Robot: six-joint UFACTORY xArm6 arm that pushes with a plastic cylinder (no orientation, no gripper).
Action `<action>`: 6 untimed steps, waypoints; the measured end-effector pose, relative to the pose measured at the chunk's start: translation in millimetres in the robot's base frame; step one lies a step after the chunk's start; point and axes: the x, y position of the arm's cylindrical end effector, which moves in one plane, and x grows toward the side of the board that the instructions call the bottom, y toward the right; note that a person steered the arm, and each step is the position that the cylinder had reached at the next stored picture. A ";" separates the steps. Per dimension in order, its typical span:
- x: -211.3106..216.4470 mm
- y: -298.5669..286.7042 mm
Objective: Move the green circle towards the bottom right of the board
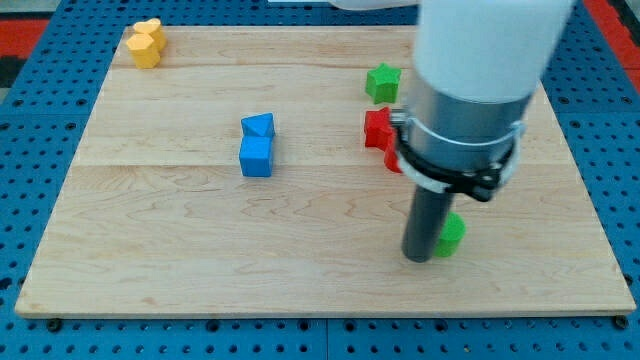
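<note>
Green circle [452, 234] is the one to watch, and it sits low on the board [180, 260], right of centre and well short of the near right corner. A good part of it shows, peeking out from the right side of the rod, so its round shape is plain to see from here.

And the rod is right on it! My tip [419, 258] is planted against the circle's left side, touching or as good as touching, with the block just to its right. There are no jaws on this arm, only the bare rod, so nothing is clamped; the tip just leans on the block.

By my reading, the push is under way, contact made and most of the travel still to do. The next move calls for a drive to the right and nearer, keeping the tip behind the block's far left flank so it does not slip off sideways.

Elsewhere: the red blocks [378, 130] sit just behind the arm, the green star [382, 82] farther back, the blue blocks [257, 145] mid-left, the yellow blocks [146, 42] far left.
</note>
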 end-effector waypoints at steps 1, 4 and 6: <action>2.5 13.0; -32.3 -7.5; -32.4 55.7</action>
